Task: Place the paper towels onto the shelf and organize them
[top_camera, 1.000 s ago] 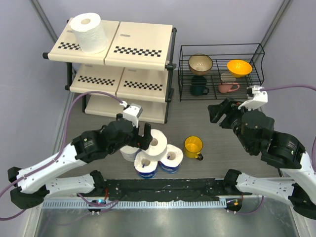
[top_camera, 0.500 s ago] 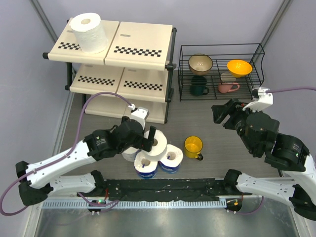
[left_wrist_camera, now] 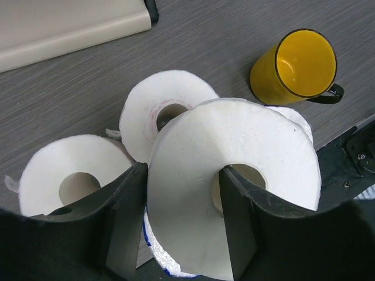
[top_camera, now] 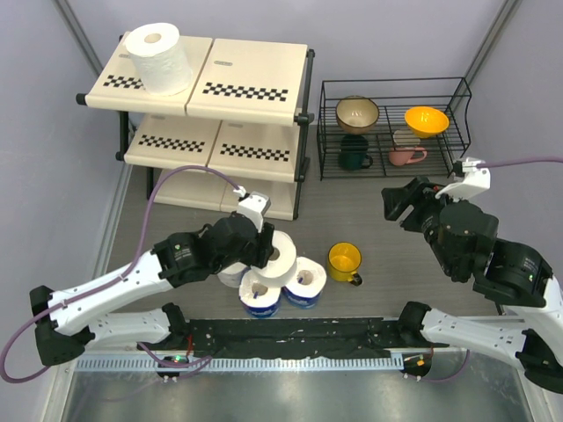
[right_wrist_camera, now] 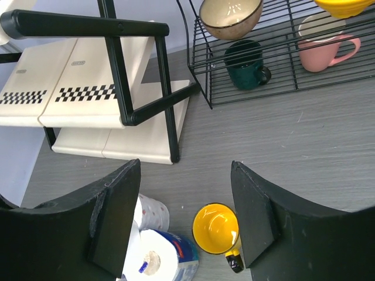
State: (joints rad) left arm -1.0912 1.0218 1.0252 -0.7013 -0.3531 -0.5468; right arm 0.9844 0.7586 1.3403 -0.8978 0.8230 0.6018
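One bare white paper towel roll [top_camera: 158, 57] stands on the top board of the shelf [top_camera: 246, 92]. More paper towels cluster on the table in front of it. A bare roll [top_camera: 283, 255] lies on top of the cluster, over two blue-wrapped rolls [top_camera: 260, 296] [top_camera: 307, 281]. My left gripper [top_camera: 264, 246] is shut on that top roll [left_wrist_camera: 234, 164], with one finger [left_wrist_camera: 234, 216] in the hollow core and the other outside its wall. Two more bare rolls [left_wrist_camera: 167, 111] [left_wrist_camera: 70, 175] stand behind. My right gripper [top_camera: 396, 204] hangs open over the table with nothing between its fingers [right_wrist_camera: 117, 211].
A yellow mug [top_camera: 344, 261] stands just right of the roll cluster. A black wire rack [top_camera: 391, 127] with bowls and mugs sits at the back right. The shelf's lower boards [right_wrist_camera: 76, 93] show in the right wrist view.
The left gripper has slid right onto the top roll and closed its jaws on the roll's wall. The right arm has drifted slightly right.
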